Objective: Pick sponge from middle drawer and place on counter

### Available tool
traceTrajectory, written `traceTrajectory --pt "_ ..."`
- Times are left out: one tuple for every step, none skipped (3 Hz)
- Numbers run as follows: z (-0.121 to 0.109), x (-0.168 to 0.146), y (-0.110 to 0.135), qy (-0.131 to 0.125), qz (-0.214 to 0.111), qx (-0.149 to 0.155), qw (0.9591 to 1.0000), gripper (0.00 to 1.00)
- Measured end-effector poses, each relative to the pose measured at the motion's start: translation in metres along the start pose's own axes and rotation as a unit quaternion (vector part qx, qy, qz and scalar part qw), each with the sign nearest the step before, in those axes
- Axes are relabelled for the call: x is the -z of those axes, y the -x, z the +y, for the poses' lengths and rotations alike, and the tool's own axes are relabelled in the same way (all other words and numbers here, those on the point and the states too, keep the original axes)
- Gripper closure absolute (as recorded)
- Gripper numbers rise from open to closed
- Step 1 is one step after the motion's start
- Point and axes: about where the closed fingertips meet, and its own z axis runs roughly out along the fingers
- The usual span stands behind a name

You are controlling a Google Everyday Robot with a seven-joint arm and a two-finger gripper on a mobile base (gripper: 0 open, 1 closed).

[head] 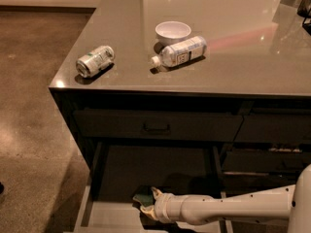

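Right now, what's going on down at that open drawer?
The robot's white arm reaches from the view's lower right into the open middle drawer with the pale grey floor. Its gripper is at the small dark green sponge there; a grip cannot be confirmed. The sponge is not yet on the glossy grey-brown counter, where a white bowl, a plastic bottle on its side and a tipped can lie.

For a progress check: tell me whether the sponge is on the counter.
No, the sponge lies in the open middle drawer at the gripper, below the counter.
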Motion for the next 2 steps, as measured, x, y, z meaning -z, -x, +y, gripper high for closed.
traceTrajectory --pt "0.0 0.002 0.005 0.005 -0.014 0.0 0.9999 1.0" --pt "-0.023 0.016 0.033 -0.007 -0.056 0.052 0.9971 1.0"
